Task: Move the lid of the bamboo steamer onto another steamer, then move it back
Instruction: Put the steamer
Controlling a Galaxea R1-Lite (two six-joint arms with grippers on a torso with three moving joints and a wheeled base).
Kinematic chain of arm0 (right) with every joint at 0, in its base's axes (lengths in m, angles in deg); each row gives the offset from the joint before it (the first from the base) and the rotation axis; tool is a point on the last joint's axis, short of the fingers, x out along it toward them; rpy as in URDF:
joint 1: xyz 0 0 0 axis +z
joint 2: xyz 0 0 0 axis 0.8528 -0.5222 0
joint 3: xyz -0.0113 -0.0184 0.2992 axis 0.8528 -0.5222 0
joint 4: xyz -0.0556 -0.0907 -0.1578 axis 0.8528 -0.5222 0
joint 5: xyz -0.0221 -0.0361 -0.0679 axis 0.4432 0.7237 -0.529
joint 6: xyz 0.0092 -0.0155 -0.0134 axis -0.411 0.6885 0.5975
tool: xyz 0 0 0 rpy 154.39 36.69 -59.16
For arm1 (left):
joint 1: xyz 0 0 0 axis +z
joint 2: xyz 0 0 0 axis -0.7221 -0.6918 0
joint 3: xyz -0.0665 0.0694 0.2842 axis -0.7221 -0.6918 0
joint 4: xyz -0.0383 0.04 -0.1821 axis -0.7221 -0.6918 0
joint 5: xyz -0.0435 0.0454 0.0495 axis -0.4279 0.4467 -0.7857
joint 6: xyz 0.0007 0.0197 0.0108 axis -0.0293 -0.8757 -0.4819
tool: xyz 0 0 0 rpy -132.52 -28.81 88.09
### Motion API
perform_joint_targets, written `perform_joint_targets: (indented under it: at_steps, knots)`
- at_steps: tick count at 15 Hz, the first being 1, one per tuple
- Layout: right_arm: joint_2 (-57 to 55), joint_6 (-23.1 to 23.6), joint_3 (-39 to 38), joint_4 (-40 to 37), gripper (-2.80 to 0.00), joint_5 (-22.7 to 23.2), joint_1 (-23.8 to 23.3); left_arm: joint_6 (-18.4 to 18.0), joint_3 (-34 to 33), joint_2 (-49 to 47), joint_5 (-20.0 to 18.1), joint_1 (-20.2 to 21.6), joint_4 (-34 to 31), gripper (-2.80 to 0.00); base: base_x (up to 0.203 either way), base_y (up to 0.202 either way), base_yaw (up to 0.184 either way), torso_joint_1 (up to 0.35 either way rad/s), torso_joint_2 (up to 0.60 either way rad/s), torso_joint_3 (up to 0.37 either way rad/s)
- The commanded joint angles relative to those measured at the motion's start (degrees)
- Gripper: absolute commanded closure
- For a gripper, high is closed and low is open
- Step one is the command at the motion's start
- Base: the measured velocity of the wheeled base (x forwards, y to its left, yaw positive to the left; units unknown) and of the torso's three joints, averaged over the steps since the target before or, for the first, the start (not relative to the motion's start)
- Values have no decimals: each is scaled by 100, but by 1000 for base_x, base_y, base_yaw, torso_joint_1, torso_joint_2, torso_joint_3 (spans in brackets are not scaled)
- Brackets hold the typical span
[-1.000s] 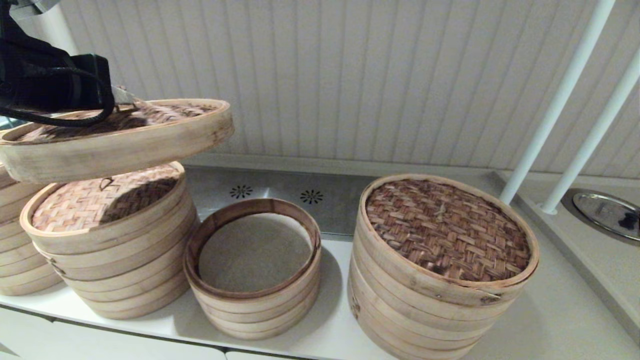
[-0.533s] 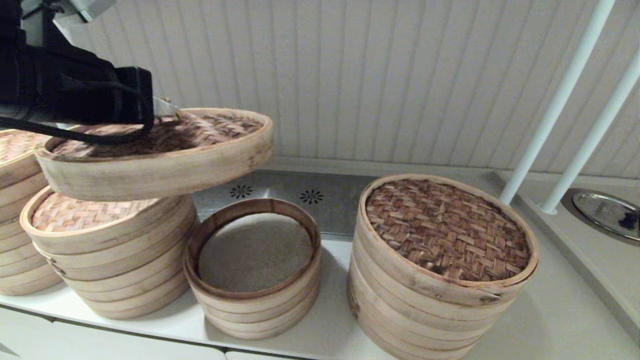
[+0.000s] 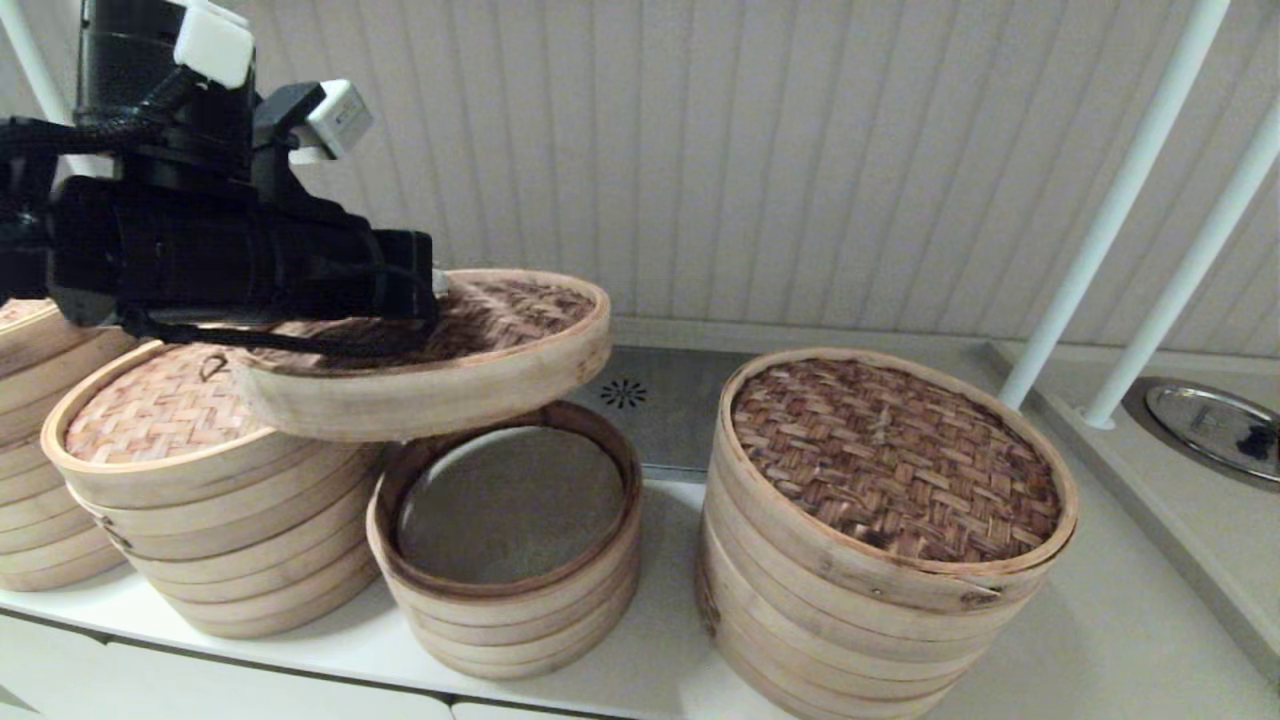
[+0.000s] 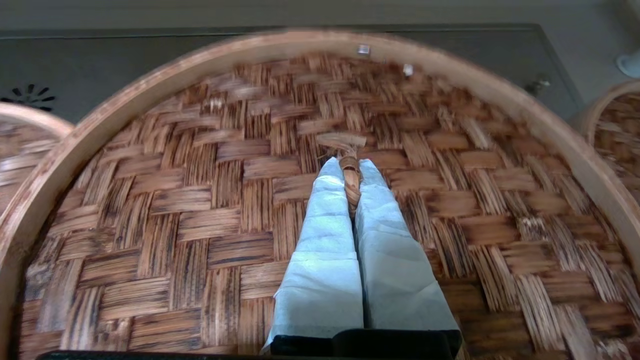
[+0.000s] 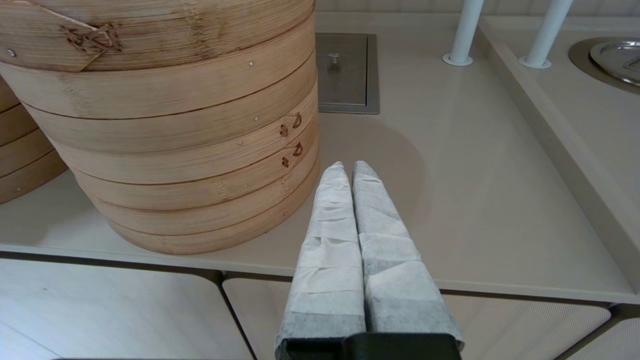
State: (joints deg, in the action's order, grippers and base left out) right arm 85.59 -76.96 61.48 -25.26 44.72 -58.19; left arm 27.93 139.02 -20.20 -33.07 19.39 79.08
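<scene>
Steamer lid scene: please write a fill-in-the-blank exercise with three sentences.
1. The left gripper is shut on the lid's loop ____.
2. The lid hangs over the small steamer, which is ____.
3. The right gripper is shut and holds ____.

Missing words: handle; uncovered; nothing

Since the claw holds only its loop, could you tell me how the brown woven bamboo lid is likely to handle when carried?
The brown woven bamboo lid probably stays stiff, given its solid rim. Held only by its small centre loop in the left claw, it hangs tilted and may swing. It looks light.
</scene>
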Motion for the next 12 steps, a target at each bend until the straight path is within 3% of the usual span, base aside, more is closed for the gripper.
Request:
perform_joint_targets:
  at_steps: [1, 5, 8, 12]
  knots:
    - [3, 0, -18, 2, 0, 0, 2, 14, -156, -209, 5, -75, 199, 0, 0, 0, 0, 0, 0, 0]
    - [3, 0, -18, 2, 0, 0, 2, 30, -381, -553, 25, -248, 623, 0, 0, 0, 0, 0, 0, 0]
    - [3, 0, -18, 2, 0, 0, 2, 77, -524, -795, 389, -399, 1008, 0, 0, 0, 0, 0, 0, 0]
    - [3, 0, -18, 2, 0, 0, 2, 212, -960, -844, 435, -418, 1612, 0, 0, 0, 0, 0, 0, 0]
